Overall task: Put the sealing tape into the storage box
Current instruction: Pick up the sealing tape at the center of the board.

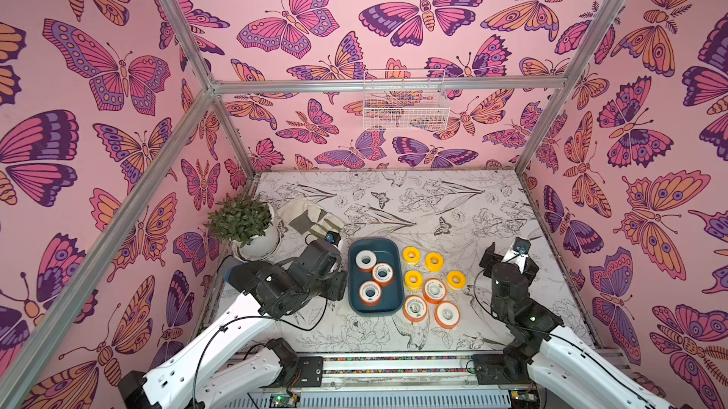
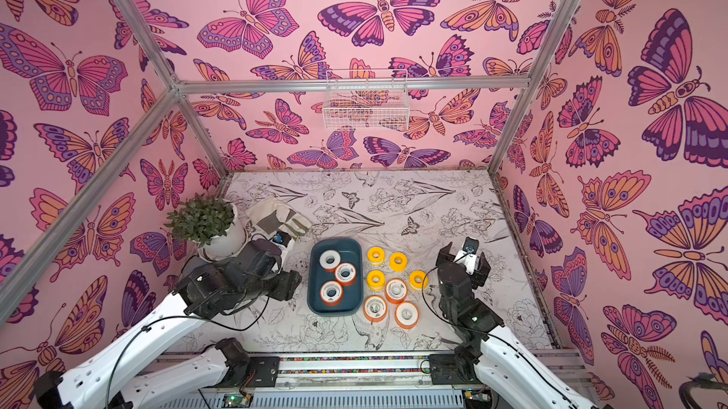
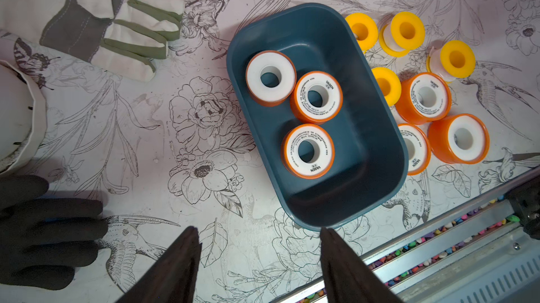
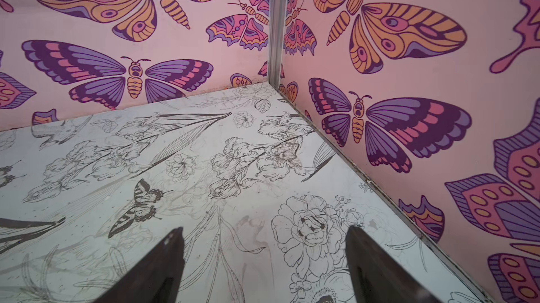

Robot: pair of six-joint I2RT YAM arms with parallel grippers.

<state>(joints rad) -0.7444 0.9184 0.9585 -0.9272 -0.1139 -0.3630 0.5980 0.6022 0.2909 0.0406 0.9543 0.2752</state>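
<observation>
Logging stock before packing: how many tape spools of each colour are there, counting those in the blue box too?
Orange spools: 6 (3 in the storage box, 3 on the table)
Yellow spools: 4, all on the table
Total: 10

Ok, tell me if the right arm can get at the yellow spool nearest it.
Probably yes. The right gripper is open and empty, with only bare table between it and that yellow spool; but it points away, so it must turn.
</observation>
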